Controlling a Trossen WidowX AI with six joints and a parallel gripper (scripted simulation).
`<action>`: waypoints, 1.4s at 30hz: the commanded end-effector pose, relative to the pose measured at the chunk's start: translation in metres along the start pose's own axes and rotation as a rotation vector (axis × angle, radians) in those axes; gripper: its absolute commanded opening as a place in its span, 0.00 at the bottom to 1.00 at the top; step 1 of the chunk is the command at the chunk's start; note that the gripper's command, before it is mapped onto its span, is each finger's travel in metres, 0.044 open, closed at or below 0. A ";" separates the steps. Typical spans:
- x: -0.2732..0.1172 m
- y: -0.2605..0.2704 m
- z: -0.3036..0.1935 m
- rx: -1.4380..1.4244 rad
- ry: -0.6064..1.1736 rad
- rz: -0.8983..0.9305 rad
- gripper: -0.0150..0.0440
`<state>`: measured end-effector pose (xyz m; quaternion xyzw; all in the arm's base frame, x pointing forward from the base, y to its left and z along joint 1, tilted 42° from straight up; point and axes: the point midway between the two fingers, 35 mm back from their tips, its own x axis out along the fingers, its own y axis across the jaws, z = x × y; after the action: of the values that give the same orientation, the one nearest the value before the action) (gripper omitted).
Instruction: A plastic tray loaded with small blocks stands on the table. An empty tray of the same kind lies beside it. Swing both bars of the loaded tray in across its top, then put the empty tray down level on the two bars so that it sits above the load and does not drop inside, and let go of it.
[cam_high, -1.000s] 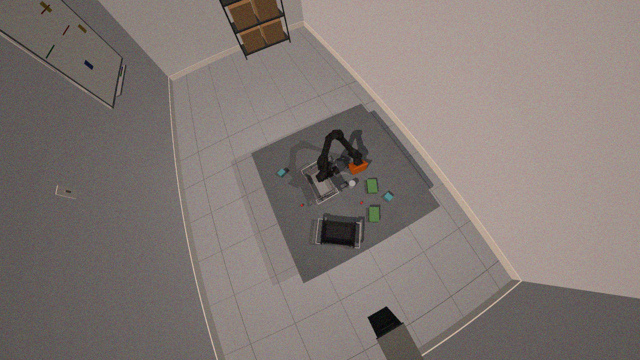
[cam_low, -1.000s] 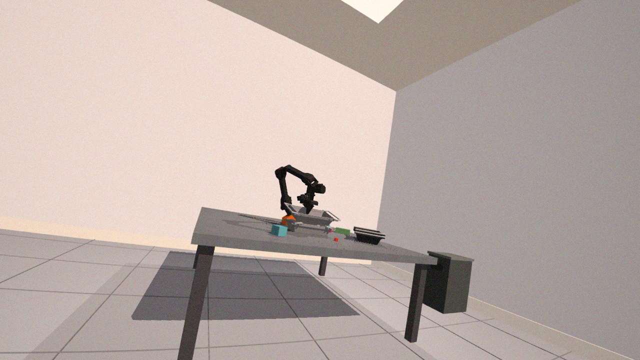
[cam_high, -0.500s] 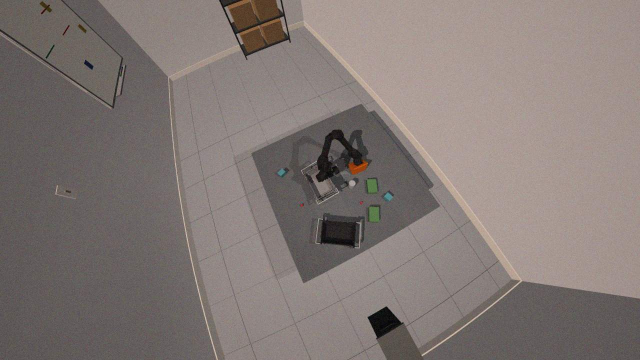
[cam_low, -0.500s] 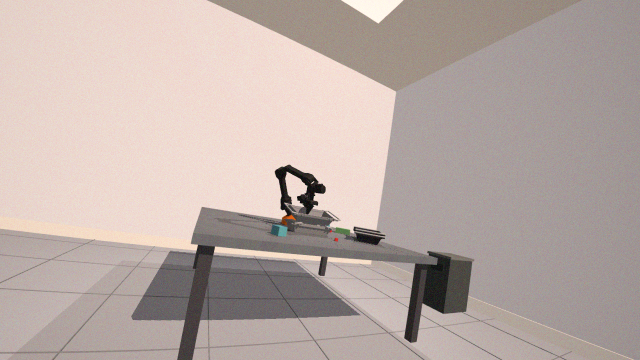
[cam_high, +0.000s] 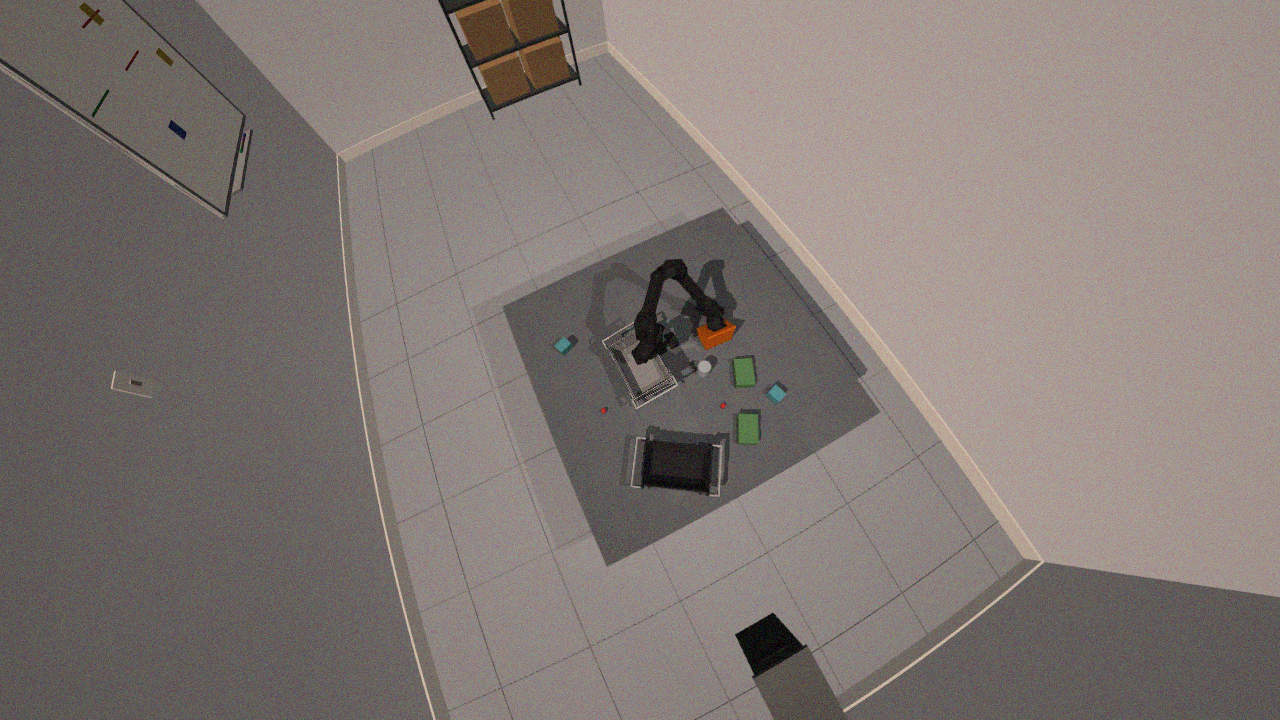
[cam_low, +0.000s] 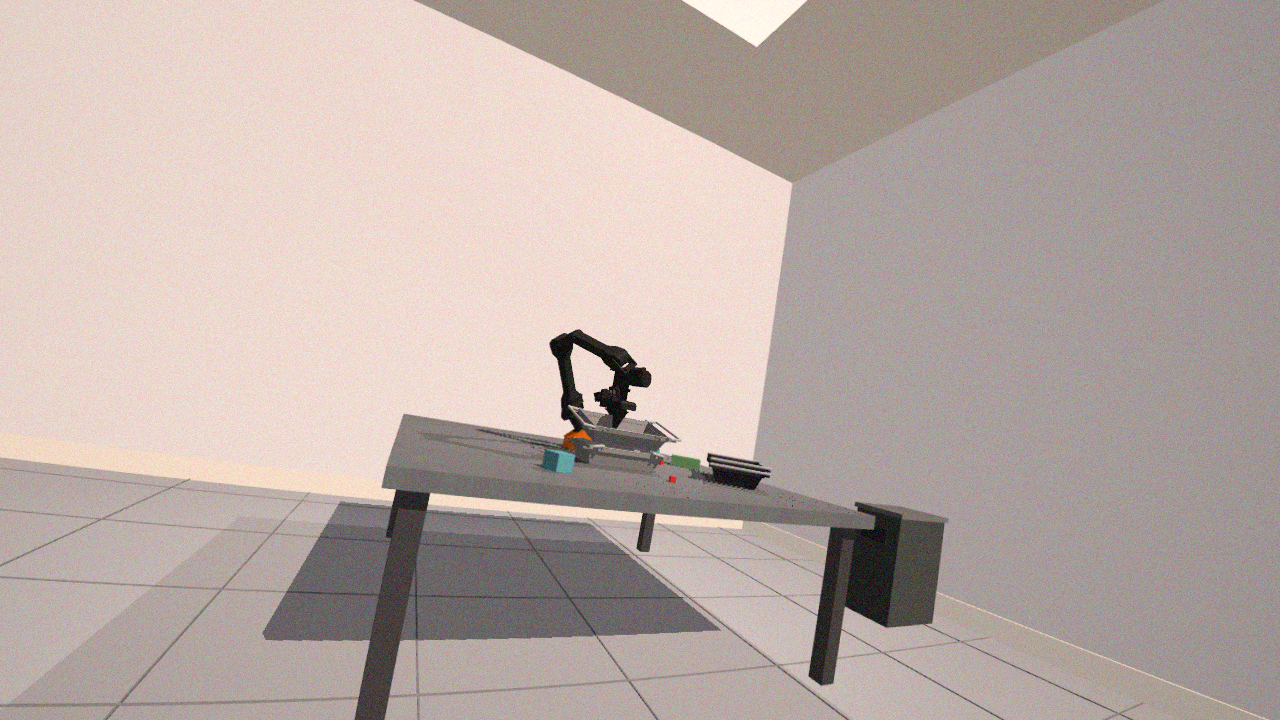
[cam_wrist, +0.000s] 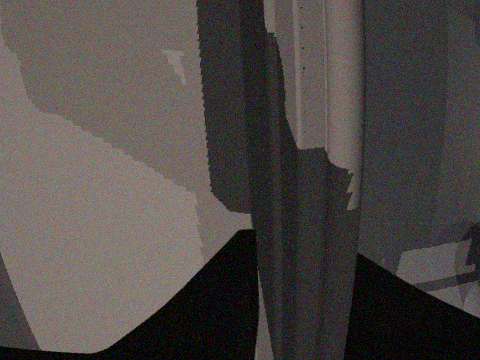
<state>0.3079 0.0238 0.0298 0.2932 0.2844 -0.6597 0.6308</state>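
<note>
By the front edge of the bench (cam_high: 572, 483) (cam_low: 501, 488), a teal block (cam_high: 562, 345) (cam_low: 557, 461) and a red cube (cam_high: 603, 411) (cam_low: 672, 479); farther in, the claw (cam_high: 657, 347) (cam_low: 616, 422) (cam_wrist: 276, 244) grasps the grey tray (cam_high: 657, 390) (cam_low: 626, 436) (cam_wrist: 340, 100) by its wall; toward the right edge stands the black tray (cam_high: 680, 465) (cam_low: 738, 477), bars (cam_high: 635, 462) at its ends

Legible text: none found on any surface in the top, exterior or wrist view. Whiteboard (cam_high: 134, 98): short coloured strokes and small blocks of colour are noted; they form no readable letter or number. Brown boxes (cam_high: 505, 80) on the shelf rack (cam_high: 469, 60): faces bear no readable label. Wall plate (cam_high: 132, 384): a small dark mark at its middle, too small to tell. Trays and blocks on the table (cam_high: 572, 488) (cam_low: 501, 488): no brand, number or sign is readable.
</note>
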 end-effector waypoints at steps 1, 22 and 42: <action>0.007 -0.004 0.003 0.002 0.001 -0.020 0.25; 0.012 -0.006 0.003 0.002 0.001 -0.020 0.25; 0.012 -0.006 0.003 0.002 0.001 -0.020 0.25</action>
<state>0.3043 0.0187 0.0239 0.2929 0.2847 -0.6600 0.6305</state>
